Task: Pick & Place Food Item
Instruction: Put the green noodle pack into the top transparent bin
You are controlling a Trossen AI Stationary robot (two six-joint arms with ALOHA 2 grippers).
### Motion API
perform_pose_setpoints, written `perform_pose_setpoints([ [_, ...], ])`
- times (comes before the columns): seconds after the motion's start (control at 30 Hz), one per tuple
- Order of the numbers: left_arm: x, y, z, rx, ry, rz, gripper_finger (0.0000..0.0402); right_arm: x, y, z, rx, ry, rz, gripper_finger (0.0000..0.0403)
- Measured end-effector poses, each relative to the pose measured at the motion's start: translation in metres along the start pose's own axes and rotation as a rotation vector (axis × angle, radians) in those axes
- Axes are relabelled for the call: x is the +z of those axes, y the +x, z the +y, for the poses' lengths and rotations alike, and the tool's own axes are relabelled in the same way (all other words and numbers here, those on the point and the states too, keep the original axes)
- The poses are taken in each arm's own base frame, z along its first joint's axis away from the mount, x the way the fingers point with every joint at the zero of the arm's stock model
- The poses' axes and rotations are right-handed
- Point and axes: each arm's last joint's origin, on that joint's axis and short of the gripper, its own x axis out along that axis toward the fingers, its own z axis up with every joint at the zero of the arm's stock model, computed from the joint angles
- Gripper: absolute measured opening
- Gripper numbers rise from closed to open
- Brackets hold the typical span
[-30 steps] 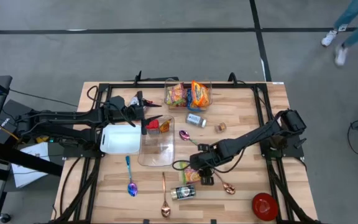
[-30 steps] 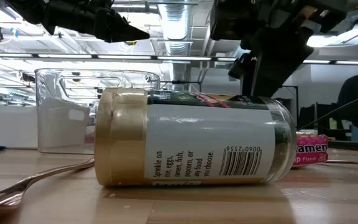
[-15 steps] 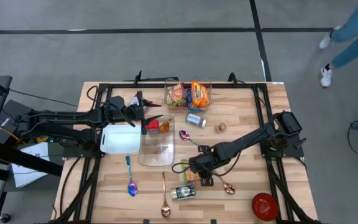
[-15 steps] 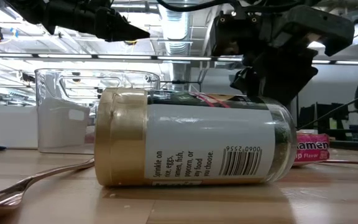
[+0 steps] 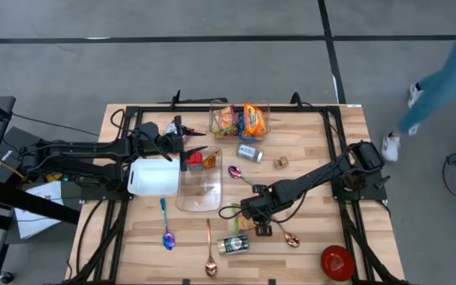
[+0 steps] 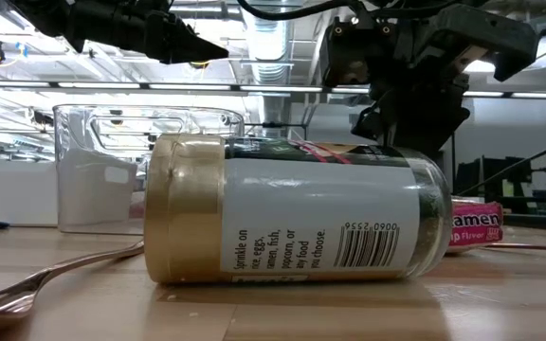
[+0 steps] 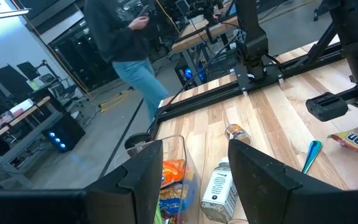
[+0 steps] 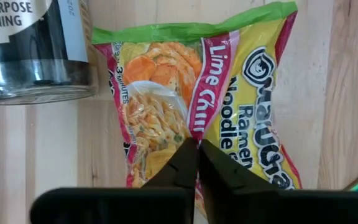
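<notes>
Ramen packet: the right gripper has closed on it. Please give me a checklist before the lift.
1. Right gripper shut on ramen packet: ok, fingertips pinch a fold of the wrapper.
2. Grip depth: cannot tell, only a thin fold is held.
3. Seasoning jar apart from the gripper: ok, it lies beside the packet's end.
4. Copper spoon clear of the packet: cannot tell.
5. Left gripper out of the way: ok, it hangs over the clear container.
</notes>
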Motion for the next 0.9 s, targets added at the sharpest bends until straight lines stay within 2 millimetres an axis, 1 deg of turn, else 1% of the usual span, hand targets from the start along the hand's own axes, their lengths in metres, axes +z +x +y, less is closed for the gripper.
perform_pose_setpoints([
  [0.2, 0.0, 0.0, 0.0, 0.0, 0.0, 0.0, 0.0176, -0.001, -0.001, 0.0, -0.002, 0.01, 0.005, 0.0001],
  [0.33, 0.0, 0.0, 0.0, 0.0, 0.0, 0.001, 0.0176, -0.002, -0.015, -0.004, -0.034, 0.03, -0.015, 0.0],
  [0.4, 0.0, 0.0, 0.0, -0.001, 0.0, 0.002, 0.0176, -0.001, -0.03, -0.009, -0.066, 0.072, -0.054, 0.0],
  [0.5, -0.001, 0.0, 0.0, -0.004, 0.0, 0.009, 0.0176, 0.001, -0.06, -0.02, -0.082, 0.162, -0.146, 0.0],
  [0.6, -0.001, 0.0, 0.0, 0.014, 0.0, 0.016, 0.0176, 0.002, -0.092, -0.036, -0.125, 0.296, -0.267, 0.0],
  [0.7, -0.001, 0.0, 0.001, 0.05, -0.001, 0.034, 0.0176, 0.002, -0.12, -0.057, -0.172, 0.445, -0.39, 0.0],
  [0.8, -0.002, 0.0, 0.003, 0.107, -0.006, 0.063, 0.0176, 0.0, -0.139, -0.086, -0.225, 0.638, -0.48, 0.0],
  [0.9, -0.003, 0.0, 0.004, 0.154, -0.013, 0.084, 0.0176, -0.003, -0.153, -0.114, -0.278, 0.792, -0.549, 0.0],
])
